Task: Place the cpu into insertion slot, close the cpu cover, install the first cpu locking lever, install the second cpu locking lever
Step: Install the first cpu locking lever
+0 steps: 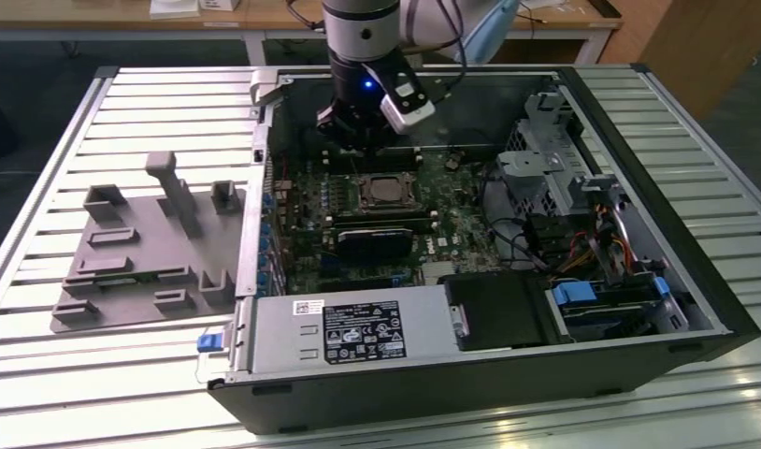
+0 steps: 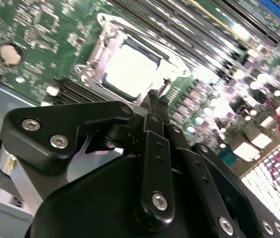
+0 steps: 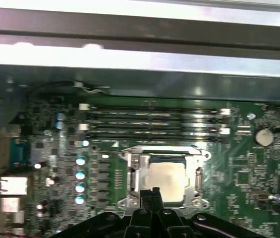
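Gripper (image 2: 154, 99) stands low over the motherboard (image 1: 306, 234) inside the open computer case (image 1: 481, 374), jaws drawn fully together with nothing seen between them. The cpu (image 3: 167, 179) lies flat in the insertion slot (image 3: 197, 199), and the cpu cover (image 3: 135, 171) appears to be down over it, its window framing the silvery top. In the second wrist view the closed tips sit at the socket's edge, just beside a thin metal rod (image 2: 165, 85) (judged to be a locking lever; whether it is latched cannot be told). Step in hand is judged to be lever work – the first or the second is not clear. To do it well, bear on the rod alone, never on the chip or cover window, follow the lever's own arc down and sideways under its catch, and press steadily – the memory slots (image 3: 152, 124) lie near
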{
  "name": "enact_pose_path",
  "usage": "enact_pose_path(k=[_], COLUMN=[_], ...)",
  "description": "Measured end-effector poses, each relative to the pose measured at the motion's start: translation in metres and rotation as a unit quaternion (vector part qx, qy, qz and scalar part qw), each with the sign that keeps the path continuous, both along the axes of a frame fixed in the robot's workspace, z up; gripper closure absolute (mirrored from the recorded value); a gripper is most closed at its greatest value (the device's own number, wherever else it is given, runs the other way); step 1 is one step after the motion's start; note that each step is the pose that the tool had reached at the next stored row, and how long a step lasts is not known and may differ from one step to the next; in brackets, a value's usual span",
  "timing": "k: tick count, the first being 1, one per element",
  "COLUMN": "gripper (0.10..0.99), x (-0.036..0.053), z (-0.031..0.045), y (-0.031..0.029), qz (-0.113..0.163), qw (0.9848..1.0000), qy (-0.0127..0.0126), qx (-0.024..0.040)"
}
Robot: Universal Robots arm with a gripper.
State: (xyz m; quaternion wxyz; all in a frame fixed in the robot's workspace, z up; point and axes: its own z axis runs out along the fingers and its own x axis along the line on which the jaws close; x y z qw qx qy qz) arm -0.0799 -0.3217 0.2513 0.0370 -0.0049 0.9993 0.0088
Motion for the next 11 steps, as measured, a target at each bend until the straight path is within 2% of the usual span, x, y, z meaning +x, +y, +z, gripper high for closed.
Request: enact_pose_path(k=[6,11], gripper=[0.984,0.984], x=[-0.02,-0.0314], z=[-0.0001,-0.0002], y=[0.0,0.0], qz=[-0.001,-0.001], qw=[1.0,1.0], qy=[-0.0041,-0.0061], qx=[0.0001,0.0003])
